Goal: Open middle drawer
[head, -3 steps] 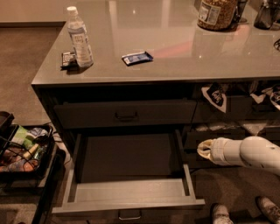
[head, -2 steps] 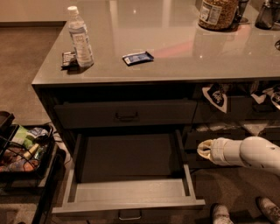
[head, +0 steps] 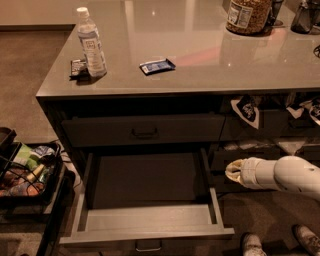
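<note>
- So, where does the middle drawer (head: 150, 220) lie from your gripper (head: 233, 170)?
- Log it as left of the gripper in the view, just beside it, not touching. The drawer stands pulled well out from under the bench (head: 210, 55), toward the camera; that is its sliding axis. Interior is bare grey. Its handle (head: 148, 245) sits front centre, at the view's lower edge, well apart from the gripper.
- Gripper state?
- You cannot tell spread from pressed together; only its pale tip shows, pointing left at drawer height. Judgement: the task looks essentially done, so your next move is likely a retreat rightward, clear of the drawer's right wall.
- Any writing?
- Water bottle (head: 91, 42), blue packet (head: 157, 66) and jar (head: 248, 14) carry labels; none readable.
</note>
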Motion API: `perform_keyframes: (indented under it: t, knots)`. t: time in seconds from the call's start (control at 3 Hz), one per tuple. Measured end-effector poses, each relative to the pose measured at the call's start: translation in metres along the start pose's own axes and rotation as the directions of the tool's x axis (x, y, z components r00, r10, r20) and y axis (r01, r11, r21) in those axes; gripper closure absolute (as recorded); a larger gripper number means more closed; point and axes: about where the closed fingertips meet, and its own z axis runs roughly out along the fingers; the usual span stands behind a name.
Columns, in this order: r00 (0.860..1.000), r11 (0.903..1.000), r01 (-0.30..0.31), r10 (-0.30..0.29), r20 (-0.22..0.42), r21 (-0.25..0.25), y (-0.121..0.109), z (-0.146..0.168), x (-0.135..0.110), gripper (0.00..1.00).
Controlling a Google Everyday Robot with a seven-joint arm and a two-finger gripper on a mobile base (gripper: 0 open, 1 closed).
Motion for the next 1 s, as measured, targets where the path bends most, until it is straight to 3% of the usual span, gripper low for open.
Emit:
perform_keyframes:
  t: [0.33, 0.67, 1.0]
  knots:
    - [1.0, 1.0, 0.0, 0.0, 0.0, 0.0, 0.0, 0.0, 0.0, 0.12]
    - [1.0, 1.0, 0.0, 0.0, 0.0, 0.0, 0.0, 0.0, 0.0, 0.0]
    - [1.0, 1.0, 0.0, 0.0, 0.0, 0.0, 0.0, 0.0001, 0.0, 0.0]
